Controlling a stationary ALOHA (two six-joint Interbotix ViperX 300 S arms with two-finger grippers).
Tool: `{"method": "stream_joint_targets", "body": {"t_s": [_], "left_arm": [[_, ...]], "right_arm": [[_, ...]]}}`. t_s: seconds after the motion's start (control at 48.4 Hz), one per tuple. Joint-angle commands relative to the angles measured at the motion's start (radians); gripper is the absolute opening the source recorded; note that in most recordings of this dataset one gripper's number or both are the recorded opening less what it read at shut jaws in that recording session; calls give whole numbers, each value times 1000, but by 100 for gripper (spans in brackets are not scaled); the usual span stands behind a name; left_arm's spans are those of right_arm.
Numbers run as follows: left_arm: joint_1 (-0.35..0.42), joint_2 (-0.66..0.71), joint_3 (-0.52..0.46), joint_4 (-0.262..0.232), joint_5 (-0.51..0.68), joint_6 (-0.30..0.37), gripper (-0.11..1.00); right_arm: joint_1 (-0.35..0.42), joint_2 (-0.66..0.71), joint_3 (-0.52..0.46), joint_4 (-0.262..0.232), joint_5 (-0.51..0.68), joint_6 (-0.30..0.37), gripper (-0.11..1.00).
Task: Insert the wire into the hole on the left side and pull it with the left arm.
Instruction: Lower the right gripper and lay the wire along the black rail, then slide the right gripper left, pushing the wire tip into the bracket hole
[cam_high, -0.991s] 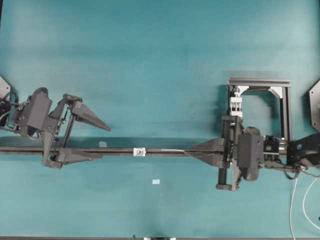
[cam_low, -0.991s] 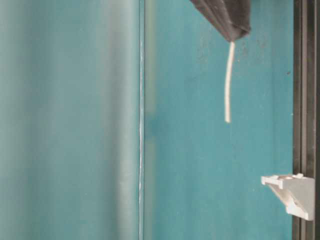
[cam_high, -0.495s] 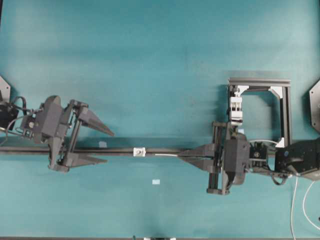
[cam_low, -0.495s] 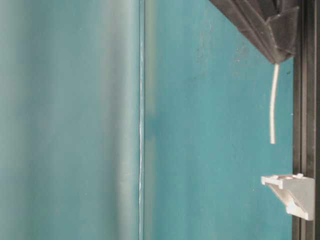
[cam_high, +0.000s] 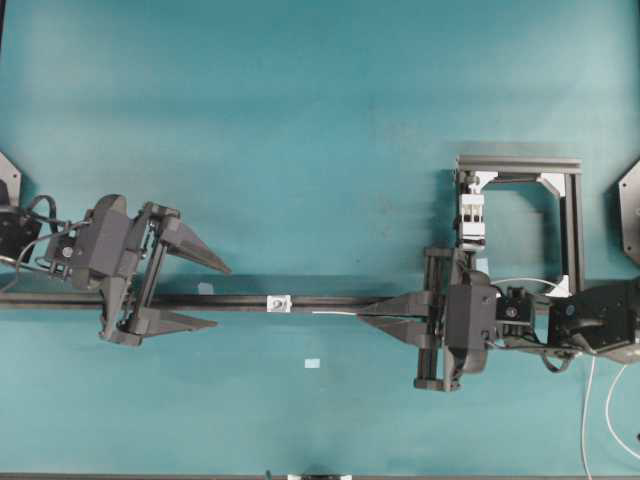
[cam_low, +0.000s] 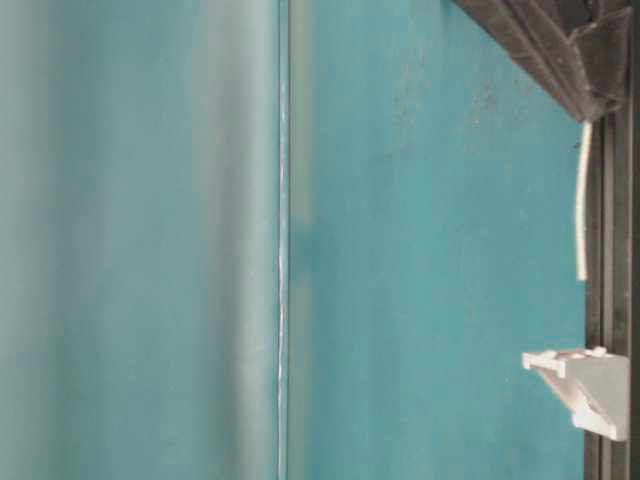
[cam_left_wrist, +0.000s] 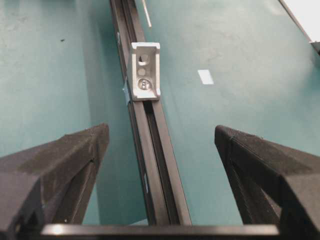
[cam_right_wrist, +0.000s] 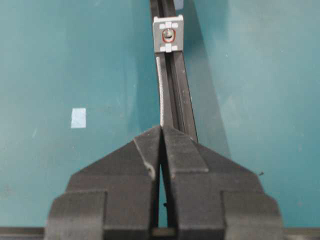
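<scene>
My right gripper (cam_high: 362, 312) is shut on the wire (cam_high: 335, 312), and a short whitish stub sticks out leftward from its tips. In the right wrist view the wire (cam_right_wrist: 161, 90) runs along the black rail (cam_right_wrist: 182, 100) and ends just short of the small white block with the hole (cam_right_wrist: 170, 34). The table-level view shows the wire (cam_low: 582, 200) hanging from the gripper (cam_low: 598, 105) right beside the rail. My left gripper (cam_high: 220, 296) stands open, its fingers straddling the rail (cam_left_wrist: 155, 165) left of the block. From the left wrist the hole (cam_left_wrist: 144, 59) faces me, and the wire tip (cam_left_wrist: 146, 12) shows beyond it.
A small pale tape rectangle (cam_high: 312, 363) lies on the teal table in front of the rail. A black frame (cam_high: 520, 165) with a white two-part clamp (cam_high: 471, 215) stands at the back right. White cables (cam_high: 585, 410) trail at the right edge.
The right gripper has carried the wire leftward and in toward the rail; its end now lies closer to the block. The left gripper shifted slightly right, still open.
</scene>
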Motion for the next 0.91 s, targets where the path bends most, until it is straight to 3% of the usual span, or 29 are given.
{"method": "stream_joint_targets", "body": {"t_s": [0.0, 0.64, 0.888], "left_arm": [[-3, -6, -9, 2, -5, 2, 75], [-2, -6, -28, 2, 18, 3, 75], [0, -9, -35, 3, 18, 6, 69]], "right_arm": [[6, -8, -3, 0, -5, 2, -2], [8, -2, 23, 0, -41, 2, -2], [8, 15, 28, 0, -60, 2, -2]]}}
